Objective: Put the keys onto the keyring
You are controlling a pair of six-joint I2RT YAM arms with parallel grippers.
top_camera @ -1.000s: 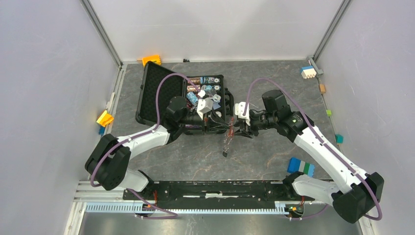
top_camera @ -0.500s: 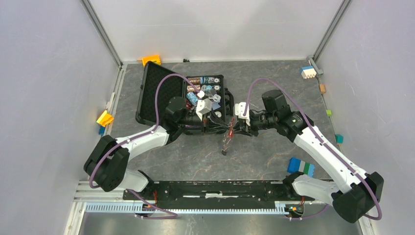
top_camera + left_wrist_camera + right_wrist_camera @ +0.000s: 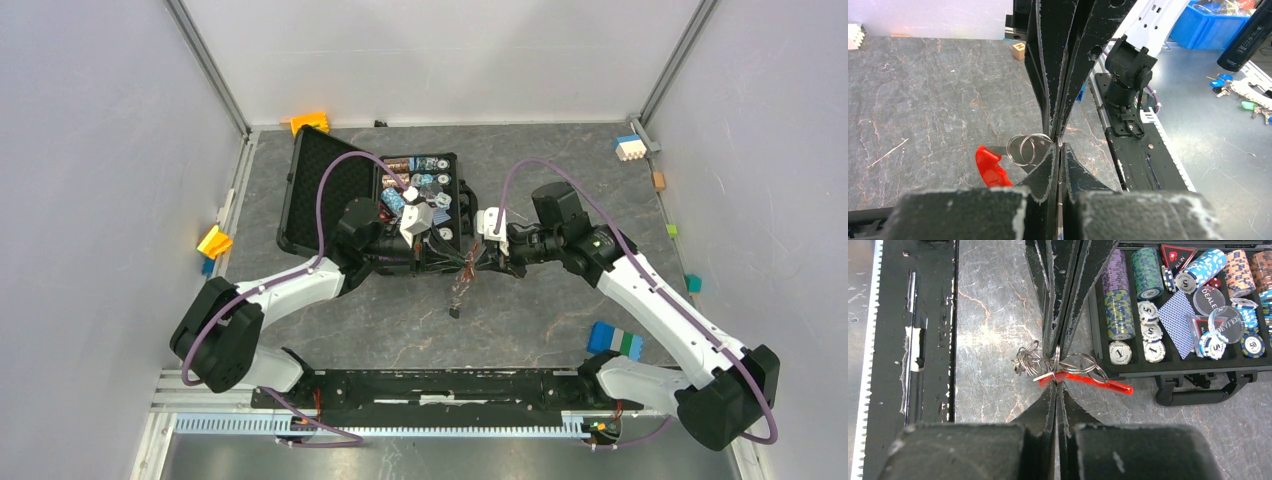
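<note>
Looking down from above, you see both arms stretched in to meet at the middle of the table (image 3: 540,320), just in front of the open chip case (image 3: 300,190). The left claw (image 3: 453,262) and the right claw (image 3: 479,262) point at each other, tips almost touching. The keyring (image 3: 461,290) dangles between them, up off the table. I think two claws share it so one can hold the ring steady while the other works a key on.

From the left wrist, your left claw is pinched tight on a thin silver loop. More loops and a red bit (image 3: 989,167) stick out beside the fingers.

From the right wrist, your right claw is squeezed tight too. It bites the tangle where the red tag (image 3: 1098,384) meets the loops. The keys are too small to pick out there.
</note>
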